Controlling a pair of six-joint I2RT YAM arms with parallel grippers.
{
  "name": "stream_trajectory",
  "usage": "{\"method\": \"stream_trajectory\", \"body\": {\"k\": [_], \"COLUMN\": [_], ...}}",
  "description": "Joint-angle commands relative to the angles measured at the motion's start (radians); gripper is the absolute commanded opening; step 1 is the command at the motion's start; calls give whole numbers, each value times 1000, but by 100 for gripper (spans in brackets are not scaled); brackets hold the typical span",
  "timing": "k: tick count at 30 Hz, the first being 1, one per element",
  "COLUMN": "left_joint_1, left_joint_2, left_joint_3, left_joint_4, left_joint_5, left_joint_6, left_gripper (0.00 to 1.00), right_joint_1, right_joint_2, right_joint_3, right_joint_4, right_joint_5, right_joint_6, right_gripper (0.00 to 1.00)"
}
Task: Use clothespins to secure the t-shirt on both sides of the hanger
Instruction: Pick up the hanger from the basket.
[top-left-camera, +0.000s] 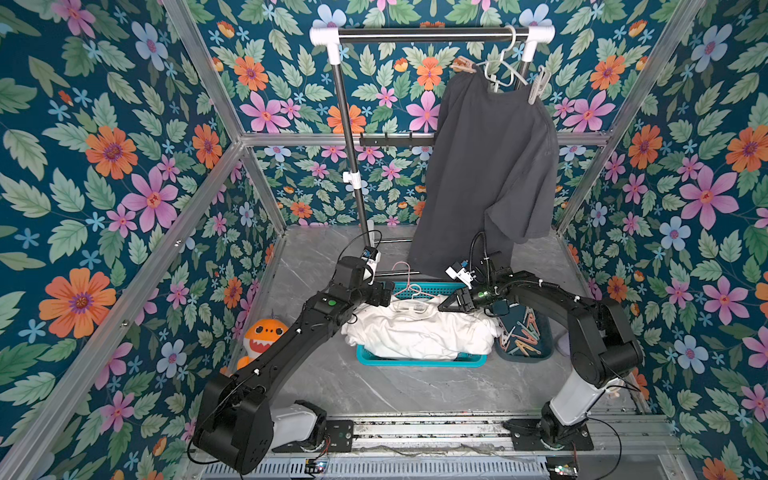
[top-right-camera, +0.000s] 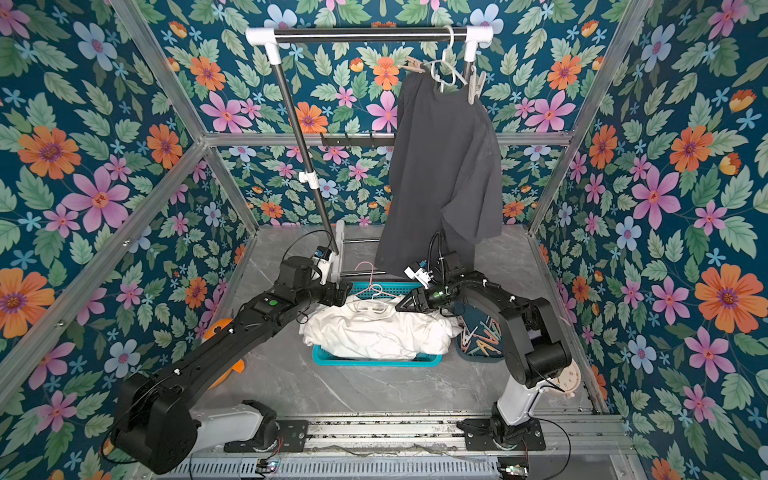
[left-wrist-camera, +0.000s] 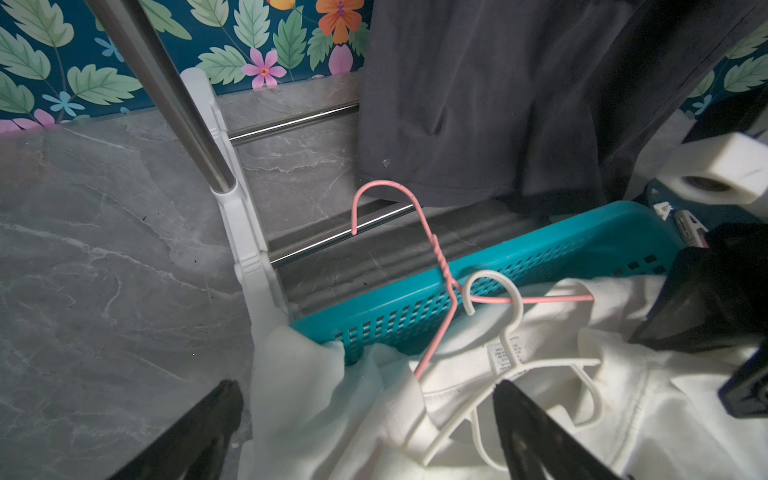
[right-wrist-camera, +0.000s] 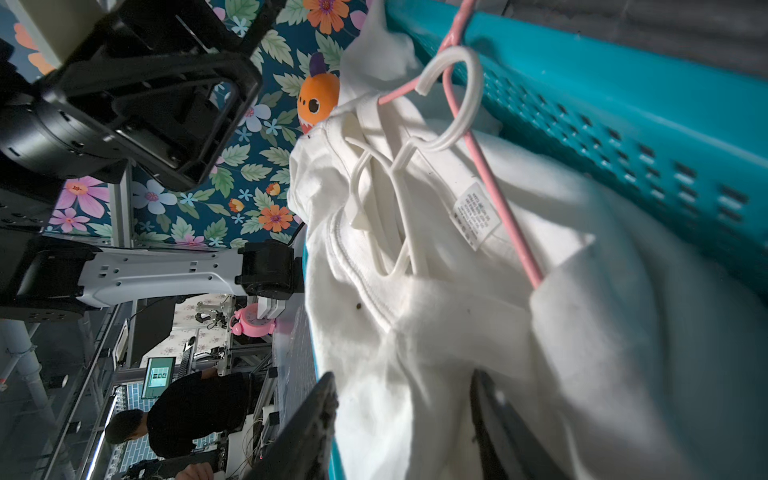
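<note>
Over the basket (top-left-camera: 419, 360), the left gripper (left-wrist-camera: 365, 390) holds its jaws wide apart and the right gripper (right-wrist-camera: 403, 376) half apart, both empty above the white shirt (top-left-camera: 415, 328). Lift its hanger (left-wrist-camera: 552, 363) slowly, because the pink hanger (left-wrist-camera: 440, 257) crosses its hook. The clothespins (top-left-camera: 523, 336) lie just beside the basket; behind it, the dark shirt (top-left-camera: 490, 158) hangs already pinned both sides.

Both top views are evenly bright and sharp, walls (top-left-camera: 104, 166) bowing toward the edges. Wrist views are dimmer; the white t-shirt (right-wrist-camera: 415, 332) blurs toward five o'clock.
</note>
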Motion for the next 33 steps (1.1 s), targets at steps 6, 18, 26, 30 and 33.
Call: {"method": "stream_trajectory", "body": {"k": [6, 18, 26, 30, 33], "left_joint_1": [1, 1, 1, 1, 1], "left_joint_2": [-3, -8, -9, 1, 1], "left_joint_3": [-14, -17, -14, -10, -8], "left_joint_4": [28, 29, 27, 27, 26], "left_joint_5": [11, 2, -5, -3, -3], "left_joint_6": [-4, -4, 3, 4, 4], "left_gripper": [97, 96, 96, 96, 96], "right_joint_1": [8, 25, 31, 38, 42], "right_joint_2": [-20, 5, 20, 14, 7], "right_joint_3": [-10, 23, 33, 32, 25], "right_joint_4": [-61, -75, -83, -86, -86], "right_joint_5": [39, -62, -57, -63, -57], "right_joint_6": [-54, -47, -57, -55, -55], "right_gripper": [56, 20, 32, 26, 13]}}
